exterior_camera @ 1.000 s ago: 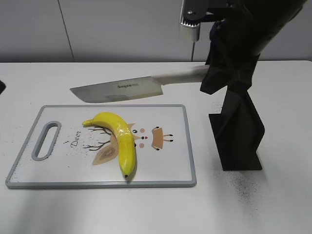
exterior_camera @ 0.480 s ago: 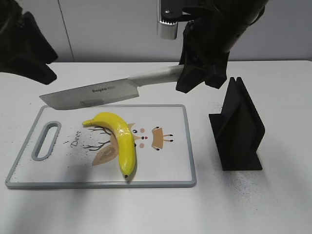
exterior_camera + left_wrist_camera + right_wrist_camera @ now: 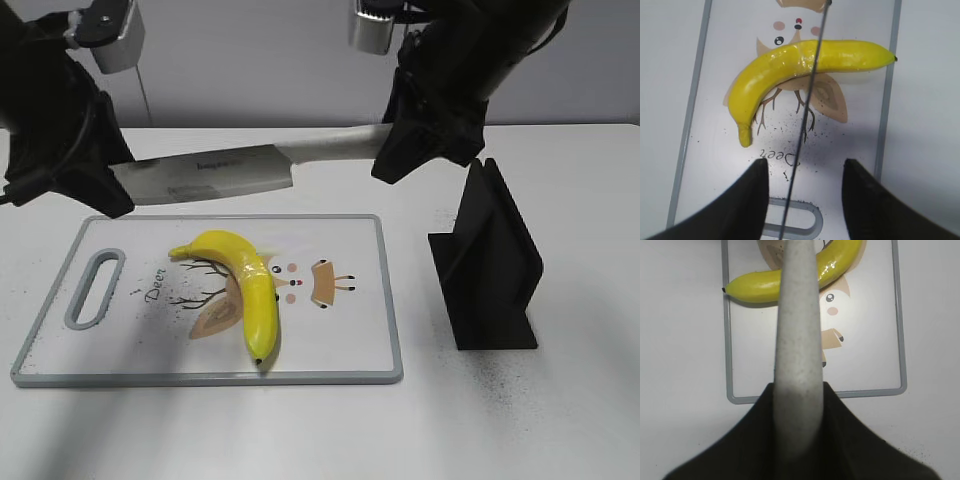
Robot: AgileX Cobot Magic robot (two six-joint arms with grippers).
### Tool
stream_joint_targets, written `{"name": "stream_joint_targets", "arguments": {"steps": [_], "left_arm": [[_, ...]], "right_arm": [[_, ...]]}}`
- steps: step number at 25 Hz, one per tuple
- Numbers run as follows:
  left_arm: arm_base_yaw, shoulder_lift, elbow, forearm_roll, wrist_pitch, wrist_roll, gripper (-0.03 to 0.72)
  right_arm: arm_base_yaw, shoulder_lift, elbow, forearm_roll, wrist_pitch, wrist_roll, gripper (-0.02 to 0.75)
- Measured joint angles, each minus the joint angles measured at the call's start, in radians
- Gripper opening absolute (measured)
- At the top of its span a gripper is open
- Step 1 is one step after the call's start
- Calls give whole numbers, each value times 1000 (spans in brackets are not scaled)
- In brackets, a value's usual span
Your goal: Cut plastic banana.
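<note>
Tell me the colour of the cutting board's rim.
Grey, around a white cutting board; it shows best in the exterior view.

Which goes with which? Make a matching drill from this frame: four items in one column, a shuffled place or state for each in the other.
Items:
1. glossy yellow plastic banana
2. steel kitchen knife
3. black angular knife stand
4. left gripper

States:
A. open, around the blade tip
B. on the bare table, right of the board
C. lying on the white cutting board
D. held in the air above the board

Pairs: 1-C, 2-D, 3-B, 4-A
</note>
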Motion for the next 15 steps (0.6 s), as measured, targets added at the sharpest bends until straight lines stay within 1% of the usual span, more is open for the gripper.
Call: {"name": "stream_joint_targets", "arguments": {"steps": [3, 6, 7, 9, 12, 15], "left_arm": [[0, 6, 0, -22, -20, 0, 347], [-1, 6, -2, -34, -34, 0, 102], [-1, 6, -2, -32, -34, 0, 62], [-6, 6, -2, -24, -33, 2, 19], [-14, 6, -2, -10, -32, 7, 5], [-26, 8, -2, 31, -32, -9, 2]], "right_arm": [[-5, 0, 0, 12, 0, -8, 163], [-6, 3, 0, 21, 0, -17, 163], [-6, 3, 0, 21, -1, -18, 163], [-6, 3, 0, 22, -5, -25, 163], [-7, 10, 0, 25, -7, -34, 163], [-8, 36, -1, 47, -7, -36, 163]]}}
